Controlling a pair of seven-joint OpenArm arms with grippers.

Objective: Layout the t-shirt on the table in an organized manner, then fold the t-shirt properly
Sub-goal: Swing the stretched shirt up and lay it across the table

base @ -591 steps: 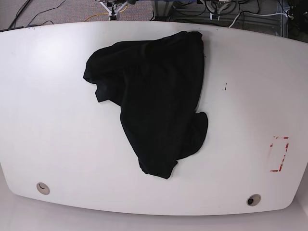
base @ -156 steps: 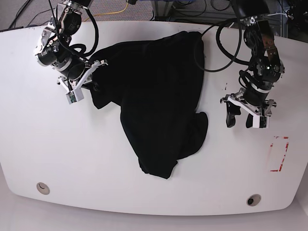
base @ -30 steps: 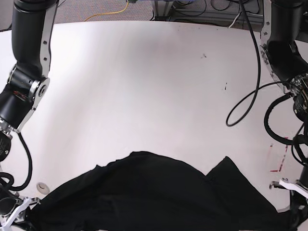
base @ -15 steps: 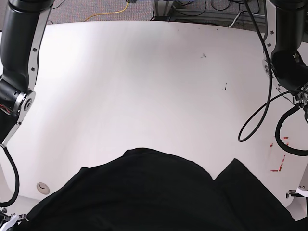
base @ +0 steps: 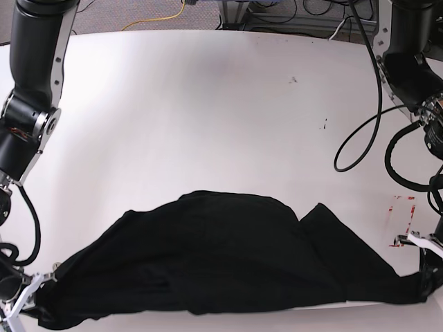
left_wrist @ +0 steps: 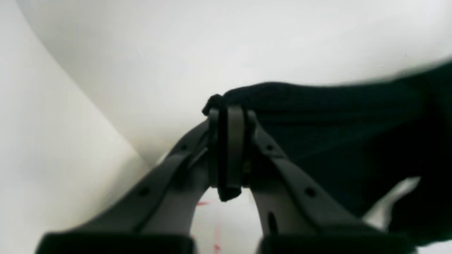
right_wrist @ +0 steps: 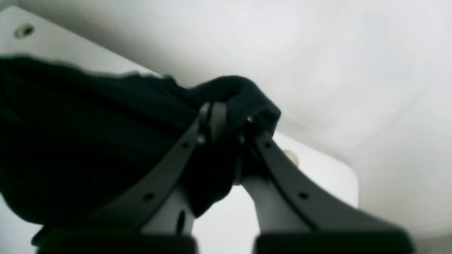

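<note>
We note the shirt (base: 228, 263) stretched wide across the near edge of the counter (base: 208, 117), held at both ends. The left fingers (left_wrist: 227, 148) are closed on a bunched corner of black cloth; in the base view that arm's tip sits at the frame's right edge, partly cut off. The right fingers (right_wrist: 222, 130) are likewise clamped on a wad of cloth, and its gripper (base: 28, 304) is half out of frame at lower left. The shirt's lower hem stays inside the frame, so we can trace its outline between the grippers. No print shows; only plain black folds. Both wrist views are soft and blurred. Red tape (base: 403, 221) lies just beyond the shirt's right end, partly behind the arm.
</note>
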